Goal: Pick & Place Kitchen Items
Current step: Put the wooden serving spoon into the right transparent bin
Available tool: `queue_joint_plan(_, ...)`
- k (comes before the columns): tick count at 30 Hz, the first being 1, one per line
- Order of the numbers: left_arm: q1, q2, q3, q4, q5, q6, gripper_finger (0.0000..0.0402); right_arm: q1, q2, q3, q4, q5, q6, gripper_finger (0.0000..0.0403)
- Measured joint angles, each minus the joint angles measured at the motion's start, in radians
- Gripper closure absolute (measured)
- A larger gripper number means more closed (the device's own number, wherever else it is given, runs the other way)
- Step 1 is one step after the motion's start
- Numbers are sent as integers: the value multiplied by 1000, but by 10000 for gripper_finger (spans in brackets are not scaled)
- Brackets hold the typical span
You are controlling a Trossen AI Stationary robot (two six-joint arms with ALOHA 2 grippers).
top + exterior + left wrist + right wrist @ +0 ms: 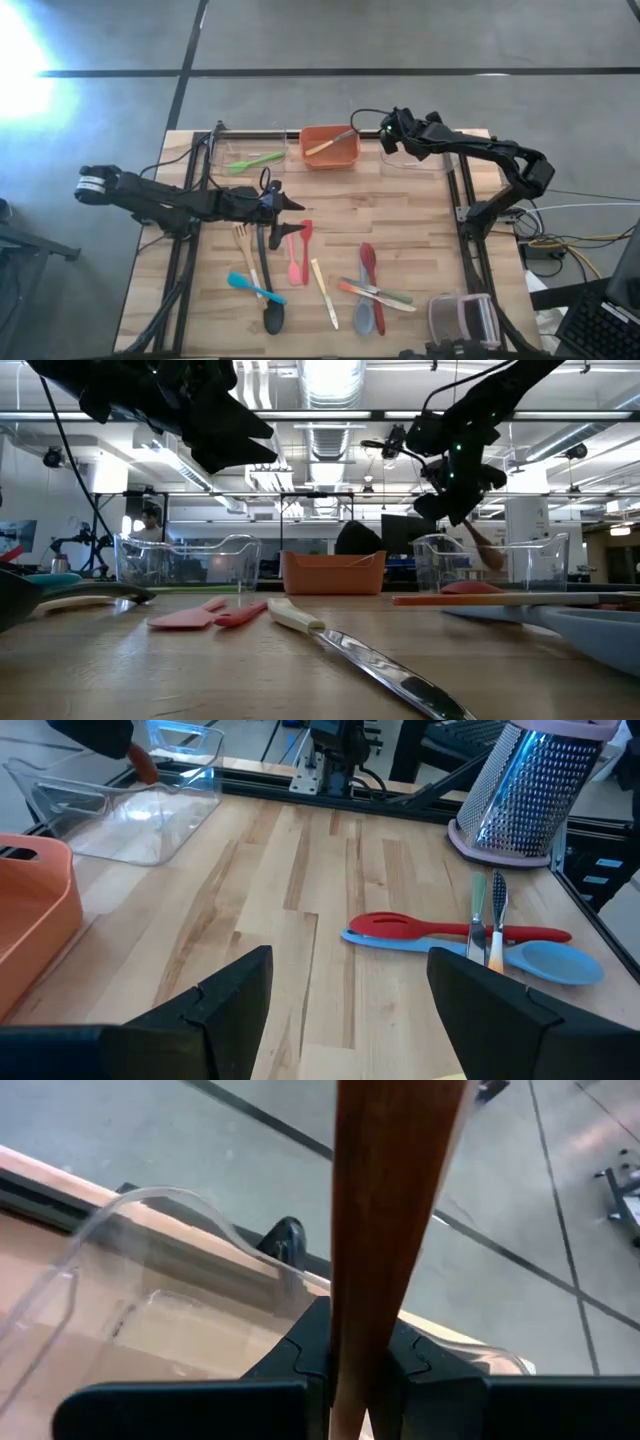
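My right gripper (386,133) is over the far-right clear bin (425,158), shut on a brown wooden utensil (483,547). My left gripper (291,205) is open and empty above the middle of the table. Loose utensils lie flat on the table below and near of it: a wooden fork (242,238), a pink spatula (293,264), a red spatula (305,234), a blue spoon (254,287), a black spoon (272,316), and a red spoon (450,928) across a blue one (545,960). My right gripper pinches the brown wooden handle (352,1342) between its two fingers. The handle runs on forward past the fingertips, along the fingers. In the low view the utensil slants down below the gripper, its lower end (493,560) behind the clear bin's wall.
An orange bin (330,155) at the far middle holds a wooden utensil (328,143). A clear bin (243,150) at the far left holds a green utensil (255,160). A metal grater (462,320) stands at the near right. Black frame rails run along both table sides.
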Motion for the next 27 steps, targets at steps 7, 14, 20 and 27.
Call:
queue_joint_plan(7, 0, 0, 0, 1, 0, -3, 133, -11, -3, -53, 0, 55, 3, 381)
queue_joint_plan(14, 0, 0, 0, 1, 0, -3, 133, -11, -3, -90, 3, 103, -8, 381)
queue_joint_plan(20, 0, 0, 0, 2, 0, -4, 133, -11, -2, -101, 7, 125, -15, 381)
queue_joint_plan(27, 0, 0, 0, 2, 0, -9, 133, -9, 11, -101, 6, 128, -11, 381)
